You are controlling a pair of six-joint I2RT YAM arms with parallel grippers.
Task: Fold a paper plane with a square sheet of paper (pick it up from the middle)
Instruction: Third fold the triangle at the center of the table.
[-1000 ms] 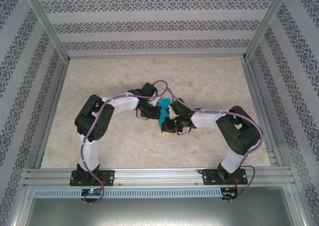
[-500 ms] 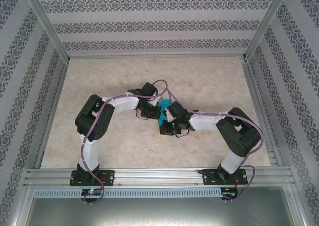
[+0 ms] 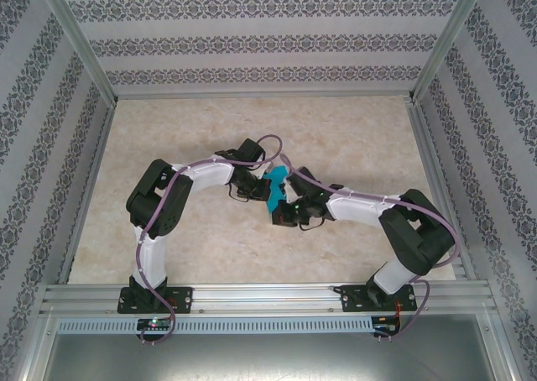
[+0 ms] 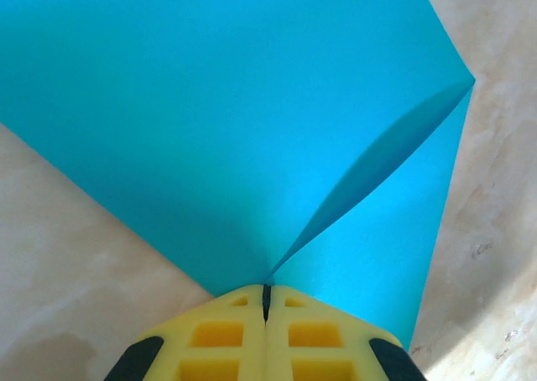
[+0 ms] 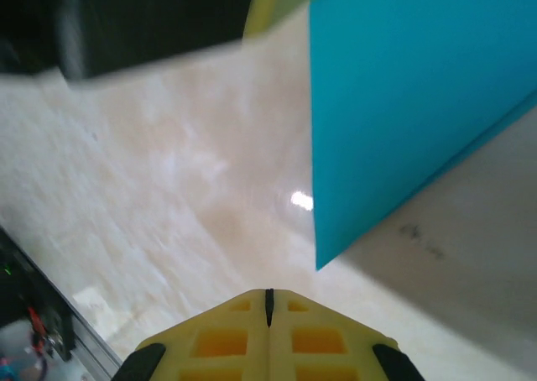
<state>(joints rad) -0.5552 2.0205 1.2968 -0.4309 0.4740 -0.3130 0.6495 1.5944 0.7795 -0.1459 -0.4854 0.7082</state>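
- Two robot arms, from where I stand: the left arm [image 3: 155, 205] and the right arm [image 3: 407, 234].
- Two grippers, one per arm: the left gripper [image 4: 267, 293] and the right gripper [image 5: 268, 295].
- Four yellow fingers [image 4: 214, 335], two on each gripper.
- One square sheet of paper [image 4: 210, 104], teal-blue.
- One table [image 3: 352, 138].
- Two purple cables [image 3: 270, 138], one along each arm.

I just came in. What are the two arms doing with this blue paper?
Over the middle of the pale marbled table, a thin teal-blue sheet of paper is being folded. The left gripper is shut on the sheet, and a loose fold runs from the pinch to one corner. The right gripper is shut too but holds nothing; a sharp corner of the sheet hangs just ahead of it, not touching. It is not yet a plane.
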